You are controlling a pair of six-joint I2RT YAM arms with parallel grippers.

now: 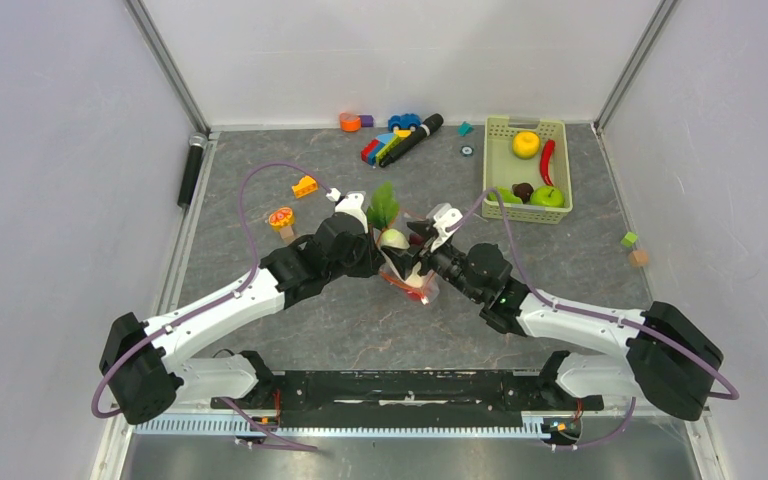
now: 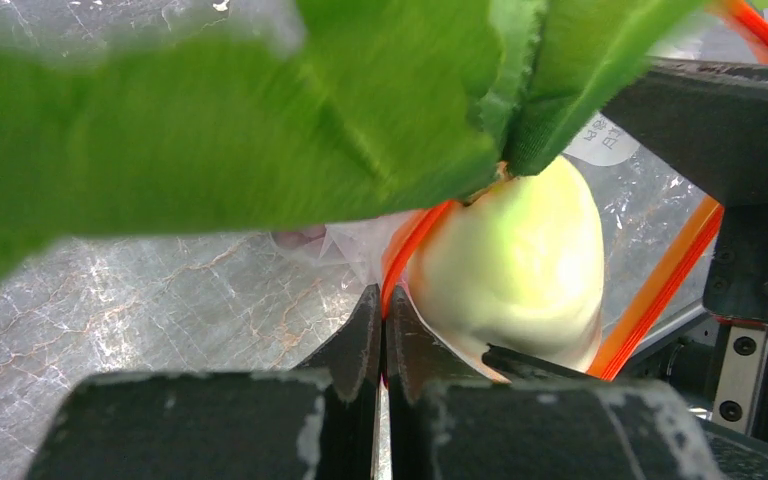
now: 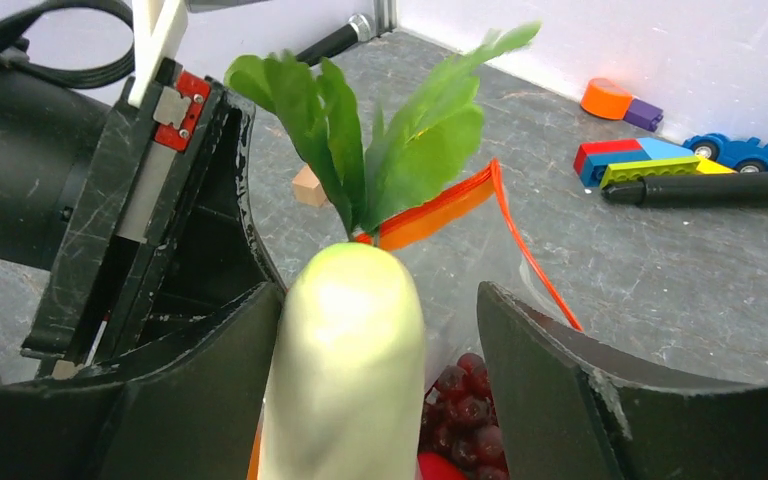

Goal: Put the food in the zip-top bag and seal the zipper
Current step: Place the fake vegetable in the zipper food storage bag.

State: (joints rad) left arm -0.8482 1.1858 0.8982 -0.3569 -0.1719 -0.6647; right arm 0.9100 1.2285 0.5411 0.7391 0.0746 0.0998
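The clear zip-top bag [image 1: 410, 282] stands open at the table's middle between both arms. My left gripper [image 1: 375, 250] [image 2: 385, 300] is shut on the bag's red-orange zipper [image 2: 415, 240] at the mouth edge. The white radish [image 1: 392, 239] [image 2: 520, 265] [image 3: 345, 370] with green leaves [image 3: 400, 150] stands upright in the bag's mouth. My right gripper [image 1: 422, 245] [image 3: 375, 300] is open around the radish, which leans on the left finger, with a gap to the right finger. Dark red grapes [image 3: 465, 400] and something red [image 3: 440, 468] lie inside the bag.
A pale green basket [image 1: 500, 125] at the back right holds a yellow fruit [image 1: 526, 144], red chili [image 1: 547, 160], green fruit [image 1: 548, 197] and a dark item [image 1: 523, 190]. Toy blocks [image 1: 388, 147], a black microphone [image 1: 418, 138], an orange-slice toy [image 1: 281, 217] and a cheese wedge [image 1: 305, 186] lie behind.
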